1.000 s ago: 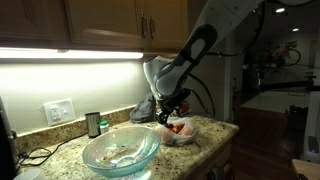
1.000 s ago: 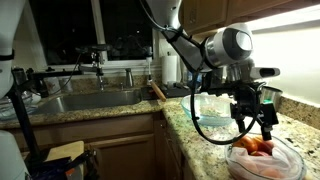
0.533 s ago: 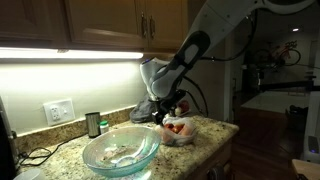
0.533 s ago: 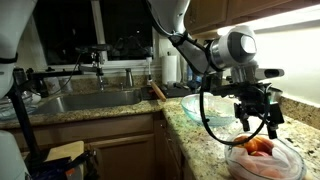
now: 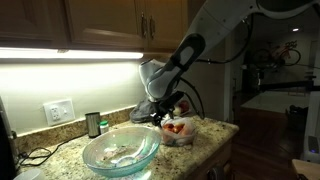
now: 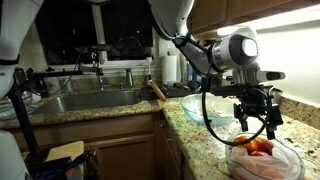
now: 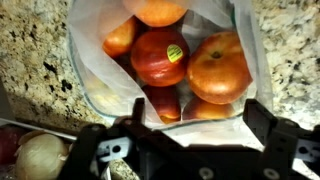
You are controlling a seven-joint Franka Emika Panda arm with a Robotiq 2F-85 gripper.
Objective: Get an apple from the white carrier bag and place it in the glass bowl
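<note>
The white carrier bag point(image 7: 95, 80) lies open on the granite counter and holds several red and orange fruits. A red apple with a sticker point(image 7: 160, 57) sits in the middle, and an orange-red apple point(image 7: 219, 68) lies beside it. My gripper point(image 7: 180, 125) is open and empty, hovering just above the bag's mouth with a finger on each side. In both exterior views the gripper point(image 5: 167, 113) point(image 6: 256, 118) hangs above the bag point(image 5: 178, 132) point(image 6: 262, 162). The glass bowl point(image 5: 121, 153) stands on the counter beside the bag; it also shows in an exterior view point(image 6: 203, 107).
A dark can point(image 5: 93, 124) stands by the wall near a socket. A sink with a tap point(image 6: 95, 97) lies beyond the counter corner. An onion-like item point(image 7: 40, 155) shows at the wrist view's lower left. Upper cabinets hang above.
The gripper has lowered slightly and shifted a little away from the bag. It stays open and empty.
</note>
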